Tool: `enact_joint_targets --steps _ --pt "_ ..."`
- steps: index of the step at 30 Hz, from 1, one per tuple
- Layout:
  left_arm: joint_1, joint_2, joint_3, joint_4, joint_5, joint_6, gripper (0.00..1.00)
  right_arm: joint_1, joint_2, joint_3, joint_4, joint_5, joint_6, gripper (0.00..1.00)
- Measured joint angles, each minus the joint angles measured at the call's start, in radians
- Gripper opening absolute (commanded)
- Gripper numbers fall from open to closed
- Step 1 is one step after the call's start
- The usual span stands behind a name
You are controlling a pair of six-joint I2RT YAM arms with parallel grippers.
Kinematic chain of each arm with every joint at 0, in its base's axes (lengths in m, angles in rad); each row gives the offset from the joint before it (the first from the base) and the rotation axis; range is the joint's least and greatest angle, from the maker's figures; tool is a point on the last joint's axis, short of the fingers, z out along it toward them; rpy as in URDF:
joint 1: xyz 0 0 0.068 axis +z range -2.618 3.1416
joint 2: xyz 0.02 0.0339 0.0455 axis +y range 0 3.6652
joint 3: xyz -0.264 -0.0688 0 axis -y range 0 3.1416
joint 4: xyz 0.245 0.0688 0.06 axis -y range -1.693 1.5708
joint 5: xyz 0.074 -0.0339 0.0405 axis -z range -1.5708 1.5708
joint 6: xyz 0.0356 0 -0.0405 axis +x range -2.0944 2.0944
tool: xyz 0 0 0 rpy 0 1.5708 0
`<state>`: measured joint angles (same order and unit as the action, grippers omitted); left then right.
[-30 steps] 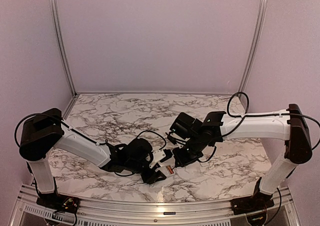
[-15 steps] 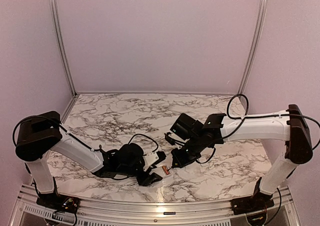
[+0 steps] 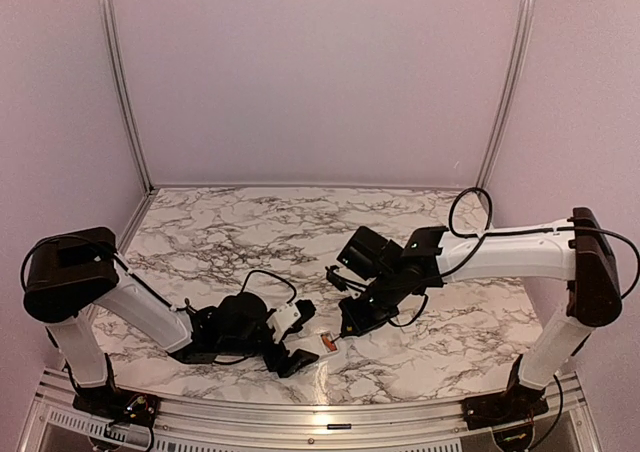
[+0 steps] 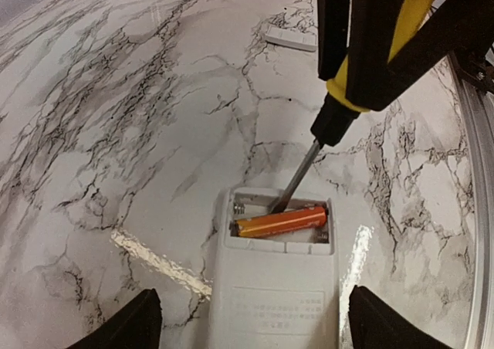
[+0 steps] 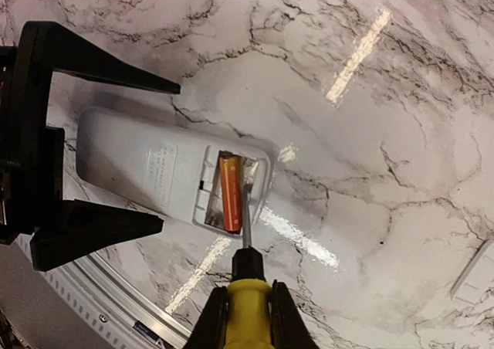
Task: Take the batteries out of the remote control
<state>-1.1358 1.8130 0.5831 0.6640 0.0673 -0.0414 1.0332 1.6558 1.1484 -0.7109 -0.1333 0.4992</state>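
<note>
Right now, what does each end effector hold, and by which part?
The right end effector holds the screwdriver by its yellow handle. The left end effector holds nothing; it straddles the remote control.

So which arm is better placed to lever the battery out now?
Right: the right gripper holds the screwdriver, tip inside the remote beside the battery. The left gripper only straddles the remote, open.

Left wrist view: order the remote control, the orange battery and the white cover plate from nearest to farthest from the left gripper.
1. remote control, bottom centre, lying between the fingers of the left gripper.
2. orange battery, seated at the remote's far end.
3. white cover plate, top centre, lying far beyond.
</note>
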Motion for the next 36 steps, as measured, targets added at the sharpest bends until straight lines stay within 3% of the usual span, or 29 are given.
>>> enact_joint_targets --steps 3,18,27,36 --pt "0.002 -0.027 -0.018 0.021 -0.017 0.001 0.99 0.0 0.007 0.011 -0.012 0.0 -0.002 0.0" --pt "0.002 -0.168 -0.157 0.135 -0.091 -0.008 0.99 0.0 0.043 0.07 -0.069 0.001 -0.005 0.0" --pt "-0.002 -0.142 -0.184 0.203 -0.101 -0.002 0.99 0.001 0.049 0.08 -0.08 0.004 -0.004 0.0" --pt "-0.006 -0.08 -0.184 0.201 -0.014 0.081 0.96 0.001 0.049 0.08 -0.081 0.005 -0.004 0.0"
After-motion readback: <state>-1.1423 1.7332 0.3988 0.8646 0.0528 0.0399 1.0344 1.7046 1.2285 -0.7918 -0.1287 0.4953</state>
